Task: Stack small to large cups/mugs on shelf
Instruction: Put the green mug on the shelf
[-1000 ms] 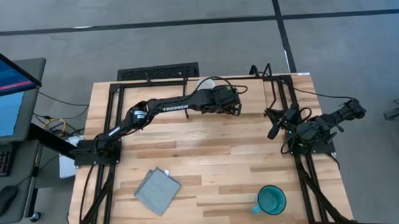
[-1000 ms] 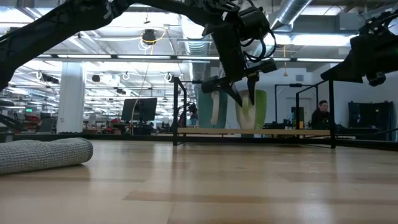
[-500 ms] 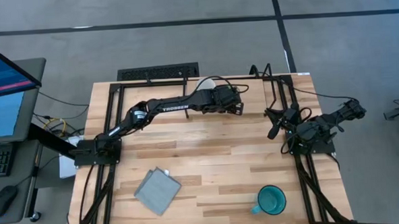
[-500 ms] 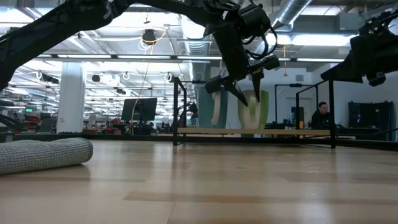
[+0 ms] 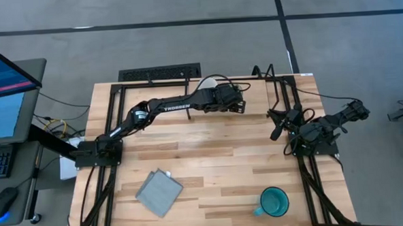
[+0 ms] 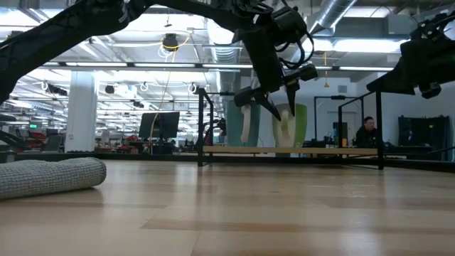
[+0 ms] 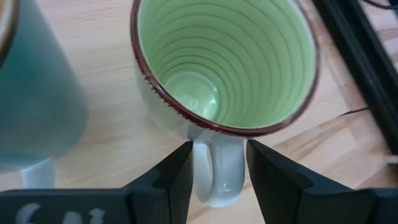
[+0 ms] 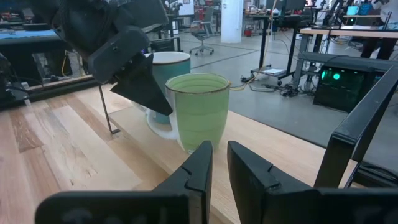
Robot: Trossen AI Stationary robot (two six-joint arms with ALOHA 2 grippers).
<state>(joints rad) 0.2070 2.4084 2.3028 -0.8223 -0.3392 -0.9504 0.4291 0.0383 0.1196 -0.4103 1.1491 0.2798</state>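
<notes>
The light green mug (image 7: 224, 56) stands upright on the shelf (image 8: 261, 143) at the table's far edge; it also shows in the low view (image 6: 295, 128) and the right wrist view (image 8: 199, 109). A teal-and-white mug (image 8: 171, 68) stands right beside it on the shelf. The larger teal mug (image 5: 273, 202) stands on the tabletop near the front right. My left gripper (image 7: 219, 149) is open above the green mug's near side, with one finger on each side of the mug's handle. My right gripper (image 5: 278, 127) is partly open and empty at the table's right. My left gripper's fingers (image 7: 177, 174) stand on either side of the green mug's handle (image 7: 217, 168); I cannot tell whether they touch it. They come from above, slanting toward the far edge. The mug stands upright with its base on the shelf.
A folded grey cloth (image 5: 158, 192) lies on the tabletop at the front left. The shelf's black metal legs (image 8: 106, 112) stand near the mugs. A person (image 6: 368, 131) sits in the room behind the table.
My left gripper has risen a little and shifted slightly toward the table's far edge above the green mug. The mug has stayed in place on the shelf.
</notes>
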